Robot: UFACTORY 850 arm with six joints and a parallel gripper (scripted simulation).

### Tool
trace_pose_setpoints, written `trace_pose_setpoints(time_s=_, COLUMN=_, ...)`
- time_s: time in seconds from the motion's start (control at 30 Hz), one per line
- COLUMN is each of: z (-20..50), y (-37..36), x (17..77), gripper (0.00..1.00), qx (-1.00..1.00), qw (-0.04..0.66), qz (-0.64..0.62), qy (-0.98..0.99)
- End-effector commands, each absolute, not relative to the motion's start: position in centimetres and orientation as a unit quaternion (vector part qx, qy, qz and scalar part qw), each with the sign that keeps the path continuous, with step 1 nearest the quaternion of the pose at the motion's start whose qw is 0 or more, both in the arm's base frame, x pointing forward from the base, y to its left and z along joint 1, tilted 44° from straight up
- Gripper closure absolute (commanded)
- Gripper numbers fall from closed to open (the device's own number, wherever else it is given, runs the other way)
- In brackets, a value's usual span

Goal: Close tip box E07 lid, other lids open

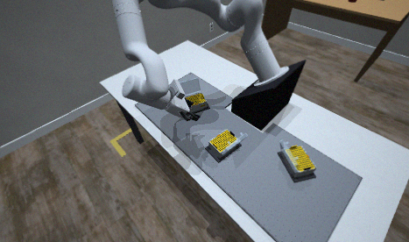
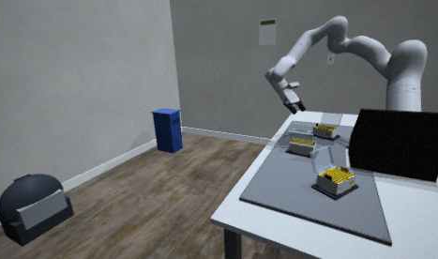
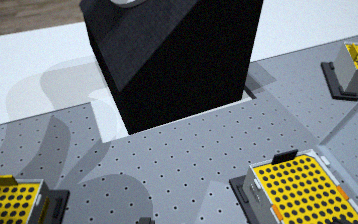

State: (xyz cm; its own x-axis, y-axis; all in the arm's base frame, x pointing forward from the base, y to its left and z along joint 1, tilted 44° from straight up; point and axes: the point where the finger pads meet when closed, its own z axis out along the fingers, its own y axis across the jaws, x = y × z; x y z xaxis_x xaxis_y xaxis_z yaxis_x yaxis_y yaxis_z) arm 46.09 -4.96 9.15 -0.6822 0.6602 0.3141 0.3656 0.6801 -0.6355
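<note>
A table (image 1: 375, 145) carries a flat perforated board (image 1: 270, 193), and three tip boxes stand in a row on the board, each on its own holder plate. In the top view the row runs from the upper left to the lower right: one box (image 1: 195, 100) at the far left end, one (image 1: 223, 142) in the middle, one (image 1: 299, 160) at the right end, all well apart. Behind the board, on the table, stands the arm's base block (image 1: 270, 94), between the first two boxes. The gripper (image 2: 294, 105) hangs above the table's far left edge, near the left-end box (image 2: 325, 130).
</note>
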Motion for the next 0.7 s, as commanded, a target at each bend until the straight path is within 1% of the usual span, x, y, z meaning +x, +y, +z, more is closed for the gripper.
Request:
trace_pose_setpoints(time_s=0.0, z=9.17, y=-4.94, x=46.09, gripper=0.00, qx=-0.359, qw=0.232, qz=0.234, qy=-0.873)
trace_pose_setpoints(time_s=0.57, z=9.17, y=-4.95, x=46.09, gripper=0.00, qx=-0.540, qw=0.122, qz=0.116, qy=-0.825)
trace_pose_setpoints(time_s=0.67, z=9.17, y=-4.95, x=46.09, gripper=0.00, qx=-0.540, qw=0.122, qz=0.116, qy=-0.825)
